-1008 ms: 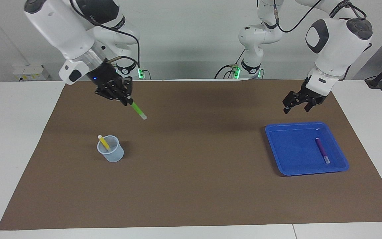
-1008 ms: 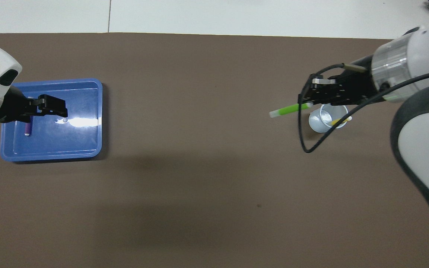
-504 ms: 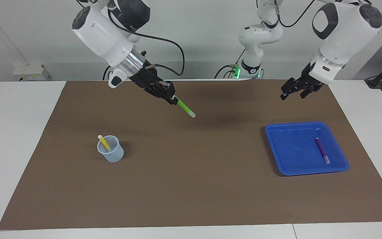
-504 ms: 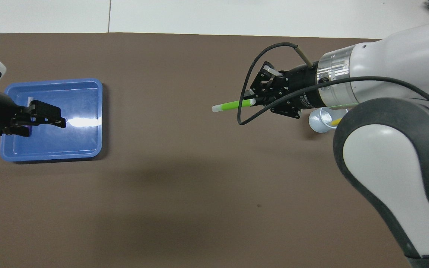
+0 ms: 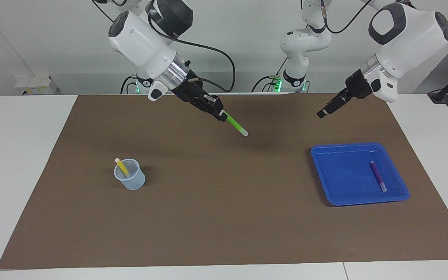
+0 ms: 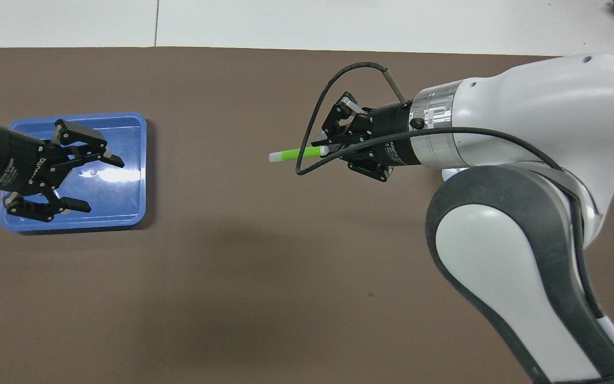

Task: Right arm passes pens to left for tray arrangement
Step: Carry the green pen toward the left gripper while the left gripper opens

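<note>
Right tool (image 5: 221, 115) carried green pen (image 5: 236, 126) midtable

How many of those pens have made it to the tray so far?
One: the slim purple marker pen lies in the shallow blue plastic tray. The right gripper holds the green pen up over the mat; the left gripper is open. The yellow pen waits in the translucent cup.

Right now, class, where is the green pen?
In the facing view, the green pen is held in the right gripper, up over the brown mat's middle.
</note>
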Controlling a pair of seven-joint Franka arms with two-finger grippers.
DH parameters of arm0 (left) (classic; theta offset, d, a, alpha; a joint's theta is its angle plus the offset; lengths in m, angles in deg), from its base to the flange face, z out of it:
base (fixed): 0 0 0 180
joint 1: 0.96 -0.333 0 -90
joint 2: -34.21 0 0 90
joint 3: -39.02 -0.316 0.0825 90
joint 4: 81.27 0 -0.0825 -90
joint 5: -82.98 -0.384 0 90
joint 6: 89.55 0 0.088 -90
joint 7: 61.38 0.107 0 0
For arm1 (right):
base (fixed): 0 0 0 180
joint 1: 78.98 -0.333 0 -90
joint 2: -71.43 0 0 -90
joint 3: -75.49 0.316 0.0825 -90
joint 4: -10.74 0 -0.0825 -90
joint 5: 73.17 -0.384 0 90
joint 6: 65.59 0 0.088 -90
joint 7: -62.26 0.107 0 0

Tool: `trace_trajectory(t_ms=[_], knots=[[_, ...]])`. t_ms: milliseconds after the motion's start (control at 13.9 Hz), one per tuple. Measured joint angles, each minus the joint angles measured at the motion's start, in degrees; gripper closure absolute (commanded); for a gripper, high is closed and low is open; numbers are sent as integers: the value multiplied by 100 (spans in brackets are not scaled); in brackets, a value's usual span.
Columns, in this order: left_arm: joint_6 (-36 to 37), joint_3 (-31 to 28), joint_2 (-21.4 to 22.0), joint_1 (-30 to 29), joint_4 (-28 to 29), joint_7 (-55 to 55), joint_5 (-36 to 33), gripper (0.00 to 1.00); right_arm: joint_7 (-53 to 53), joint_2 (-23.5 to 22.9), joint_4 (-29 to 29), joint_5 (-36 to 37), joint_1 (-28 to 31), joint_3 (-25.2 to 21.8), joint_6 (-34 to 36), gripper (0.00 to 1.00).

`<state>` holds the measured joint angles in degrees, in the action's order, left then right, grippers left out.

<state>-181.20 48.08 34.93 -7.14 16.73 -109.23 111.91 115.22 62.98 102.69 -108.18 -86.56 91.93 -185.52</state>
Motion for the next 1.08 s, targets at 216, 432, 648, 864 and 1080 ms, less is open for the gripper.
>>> trace_trajectory(t_ms=[216, 432, 648, 864, 1080], knots=[[-6, 71, 21, 128, -9, -469, -195, 0, 411, -80, 16, -5, -293, 1, -423, 94], [-79, 110, 90, 619, -26, -519, -926, 0, 635, -185, 22, -5, -562, 1, -760, 94], [-92, 104, 186, 745, -18, -886, -1023, 0, 870, -262, 27, -5, -773, 0, -1082, 94], [-255, 10, 192, 677, 30, -2212, -621, 1, 958, -318, 27, -5, -829, -2, -1193, 94], [-669, -16, 215, 485, 224, -3501, 21, 2, 958, -326, 27, -5, -829, -14, -1193, 94]])
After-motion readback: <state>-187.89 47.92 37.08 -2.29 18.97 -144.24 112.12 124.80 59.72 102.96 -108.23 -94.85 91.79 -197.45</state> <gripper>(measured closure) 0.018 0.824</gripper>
